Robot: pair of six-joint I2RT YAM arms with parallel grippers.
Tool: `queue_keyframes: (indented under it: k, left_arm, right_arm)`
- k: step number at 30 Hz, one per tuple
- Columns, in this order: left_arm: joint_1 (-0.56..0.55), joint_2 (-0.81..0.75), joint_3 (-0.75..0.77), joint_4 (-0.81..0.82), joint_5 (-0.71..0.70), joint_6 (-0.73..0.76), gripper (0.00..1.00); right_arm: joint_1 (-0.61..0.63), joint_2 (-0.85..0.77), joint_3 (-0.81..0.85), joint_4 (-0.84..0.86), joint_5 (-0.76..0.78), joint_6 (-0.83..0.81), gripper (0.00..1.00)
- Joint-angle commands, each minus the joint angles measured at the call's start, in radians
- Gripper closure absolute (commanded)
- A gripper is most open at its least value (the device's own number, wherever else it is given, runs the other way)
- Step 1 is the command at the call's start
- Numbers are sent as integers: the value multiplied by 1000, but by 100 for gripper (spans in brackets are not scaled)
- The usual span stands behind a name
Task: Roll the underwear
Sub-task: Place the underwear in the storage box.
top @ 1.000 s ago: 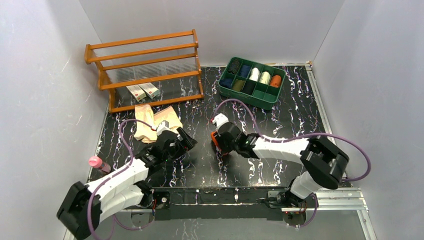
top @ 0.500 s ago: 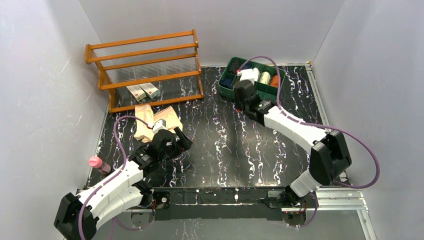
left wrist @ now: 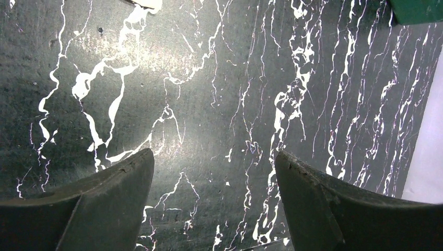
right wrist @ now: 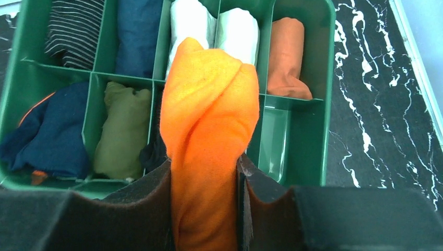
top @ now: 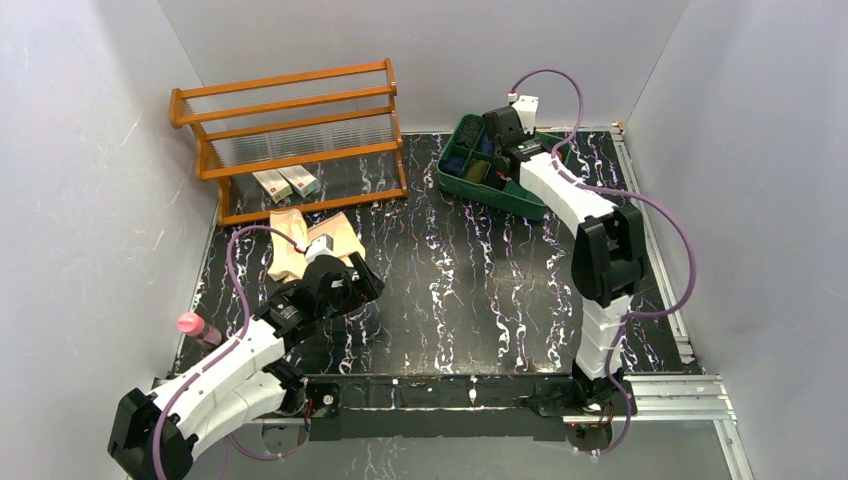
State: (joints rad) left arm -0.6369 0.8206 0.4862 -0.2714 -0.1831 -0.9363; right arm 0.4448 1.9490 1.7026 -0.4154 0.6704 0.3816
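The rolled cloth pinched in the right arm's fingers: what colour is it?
Bright orange. The rolled cloth garment shows best in the right wrist view.

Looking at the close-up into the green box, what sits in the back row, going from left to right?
Striped dark roll → dark blue roll → white roll → second white roll → dull orange roll.

orange underwear (right wrist: 209, 120) — rolled, upright, held | tan underwear (top: 290, 260) — flat, seemingly unrolled
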Motion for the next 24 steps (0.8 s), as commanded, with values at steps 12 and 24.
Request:
queue_keyframes:
  k: [12, 24]
  left_arm:
    - [6, -19, 71, -92, -14, 40, 16]
    - [7, -45, 73, -108, -17, 34, 16]
  right_arm:
    - [-90, 48, 33, -16, 10, 25, 99]
    - [-100, 137, -2, -7, -26, 49, 99]
